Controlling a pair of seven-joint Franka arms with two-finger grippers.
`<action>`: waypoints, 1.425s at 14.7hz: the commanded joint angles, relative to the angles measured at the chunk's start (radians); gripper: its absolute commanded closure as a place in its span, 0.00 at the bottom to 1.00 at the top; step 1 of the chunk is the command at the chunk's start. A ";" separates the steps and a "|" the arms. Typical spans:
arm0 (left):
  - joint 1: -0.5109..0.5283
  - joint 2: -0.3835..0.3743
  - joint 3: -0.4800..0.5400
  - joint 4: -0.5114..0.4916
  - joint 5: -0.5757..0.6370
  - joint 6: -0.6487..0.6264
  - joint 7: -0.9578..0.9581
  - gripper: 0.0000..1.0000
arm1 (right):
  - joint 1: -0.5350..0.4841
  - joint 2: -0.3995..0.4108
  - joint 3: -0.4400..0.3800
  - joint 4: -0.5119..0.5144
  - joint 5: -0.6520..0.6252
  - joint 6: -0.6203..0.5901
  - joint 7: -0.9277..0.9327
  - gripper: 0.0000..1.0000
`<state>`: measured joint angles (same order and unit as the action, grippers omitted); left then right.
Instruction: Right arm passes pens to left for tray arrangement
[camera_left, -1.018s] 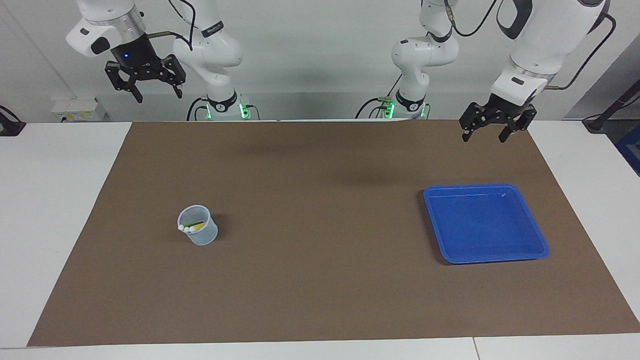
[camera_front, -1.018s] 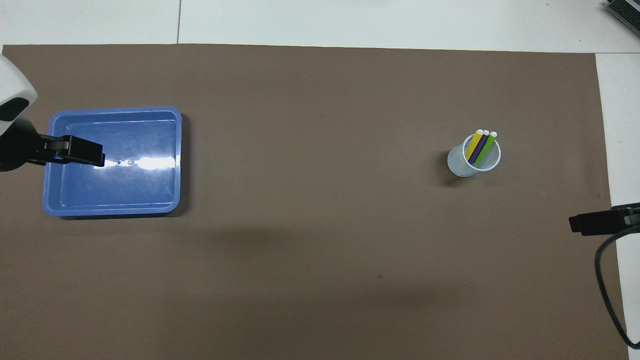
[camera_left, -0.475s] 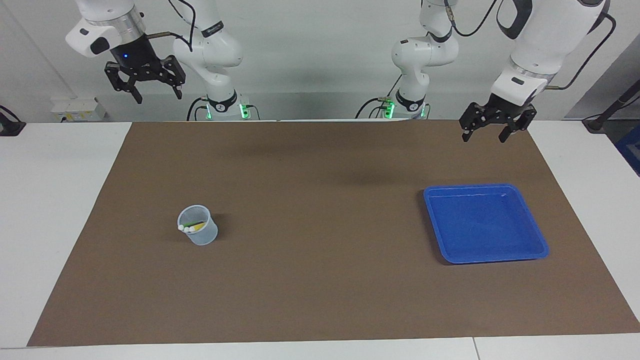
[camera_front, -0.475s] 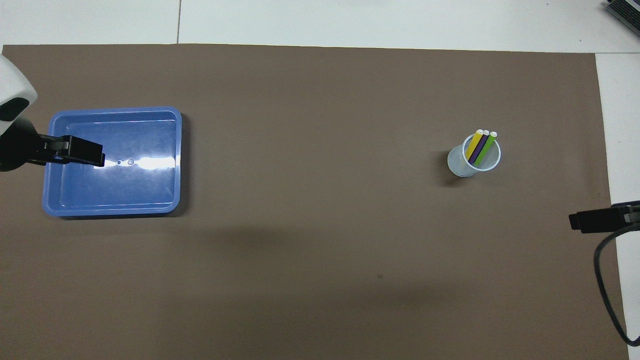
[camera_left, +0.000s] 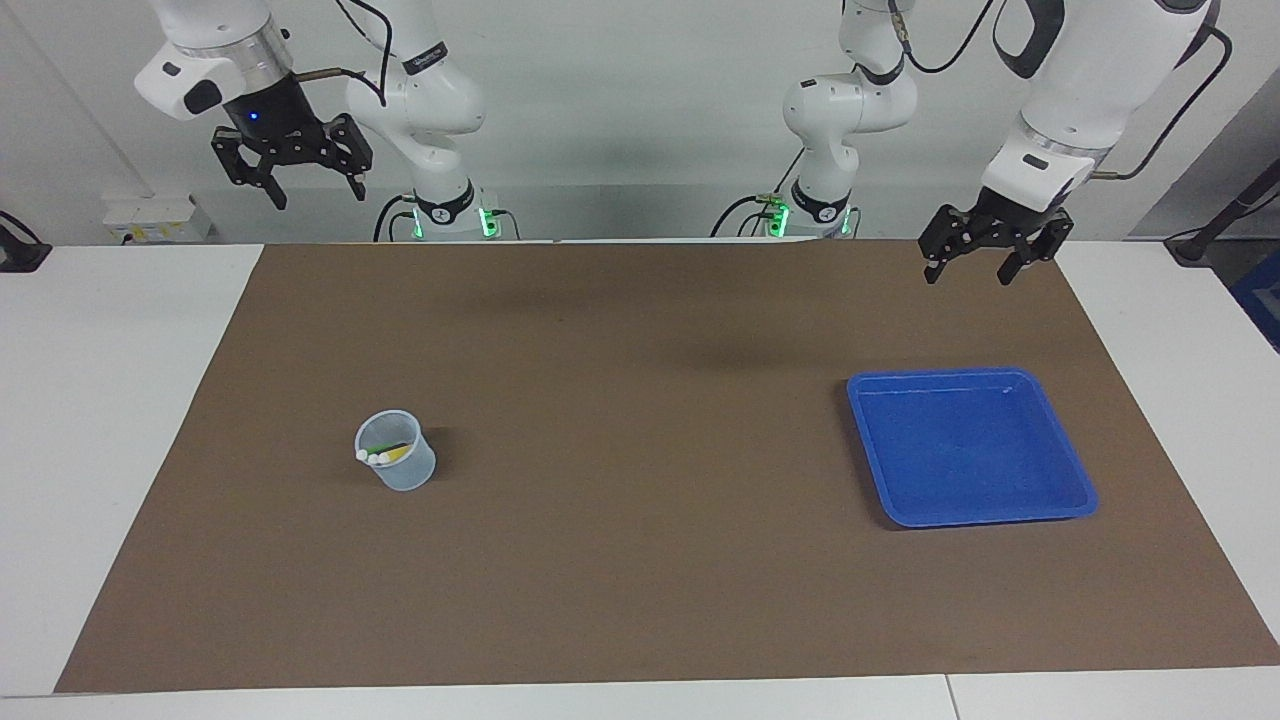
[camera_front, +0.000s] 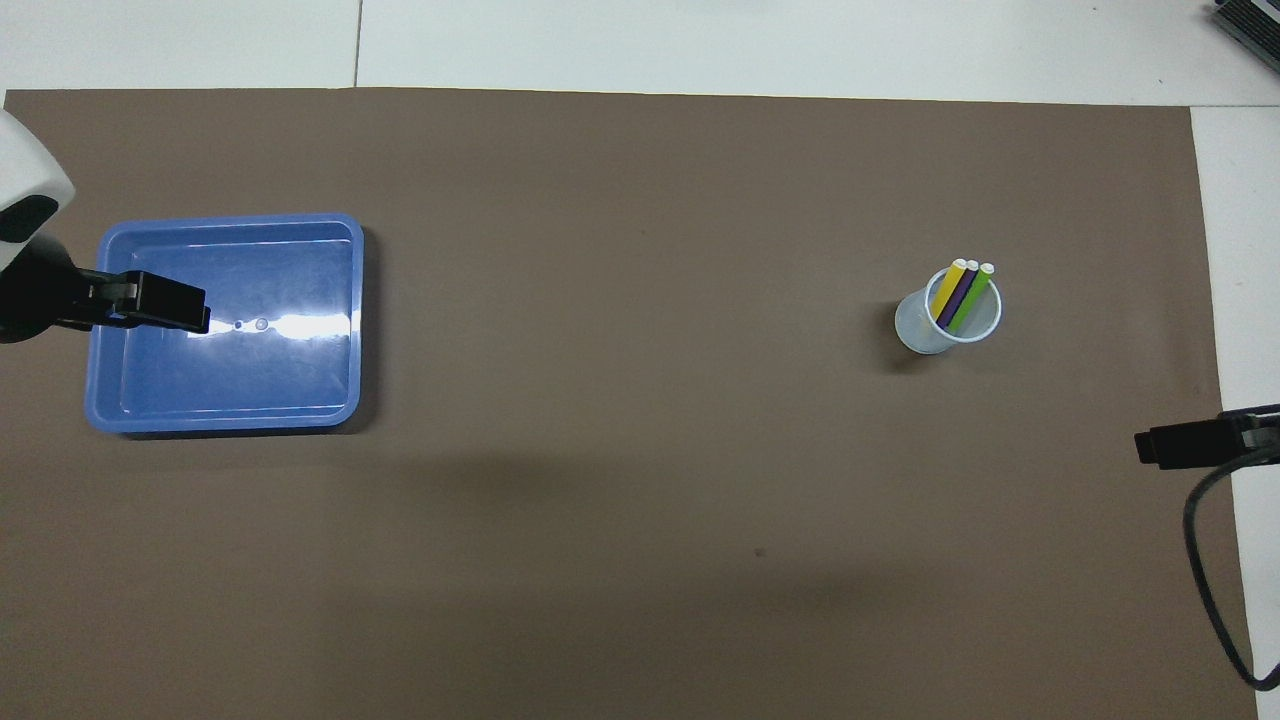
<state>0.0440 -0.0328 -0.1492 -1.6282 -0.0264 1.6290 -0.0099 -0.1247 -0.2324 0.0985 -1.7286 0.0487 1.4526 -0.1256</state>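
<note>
Two Franka arms at a tabletop (camera_left: 110, 400) covered by a brown mat (camera_left: 640, 480); no brand, label or other writing can be read on any object or arm. The right gripper (camera_left: 290, 178) hangs high in the air at the right arm's end, its two fingers spread wide apart and holding nothing. The left gripper (camera_left: 985, 258) hangs raised above the tray at the left arm's end; its fingers are likewise spread wide and empty. In the overhead view the grippers enter from the sides, the left one with part of its white arm showing and overlapping the tray's (camera_front: 225, 222) outline from above without touching it.

The three pens (camera_front: 962, 293), yellow, purple and green with white tips upward, stand together leaning in a small translucent cup (camera_left: 408, 475) resting upright on the mat toward the right arm's end. The tray, bright blue and shallow with a raised rim and nothing in it, lies flat on the mat toward the left arm's end, well apart from the cup (camera_front: 915, 335). Neither gripper touches the pens (camera_left: 385, 454), cup or tray
</note>
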 joint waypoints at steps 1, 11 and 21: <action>-0.001 -0.026 0.003 -0.021 0.000 -0.011 -0.007 0.00 | -0.015 -0.028 0.000 -0.031 -0.003 0.009 0.008 0.00; 0.000 -0.026 0.008 -0.021 0.000 -0.012 -0.004 0.00 | -0.027 -0.048 -0.007 -0.095 -0.003 0.095 -0.068 0.00; 0.013 -0.095 0.008 -0.165 0.000 0.049 0.007 0.01 | -0.055 -0.019 -0.005 -0.108 -0.003 0.163 -0.155 0.00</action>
<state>0.0492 -0.0622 -0.1393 -1.6996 -0.0263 1.6262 -0.0097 -0.1626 -0.2516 0.0865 -1.8147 0.0487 1.5834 -0.2275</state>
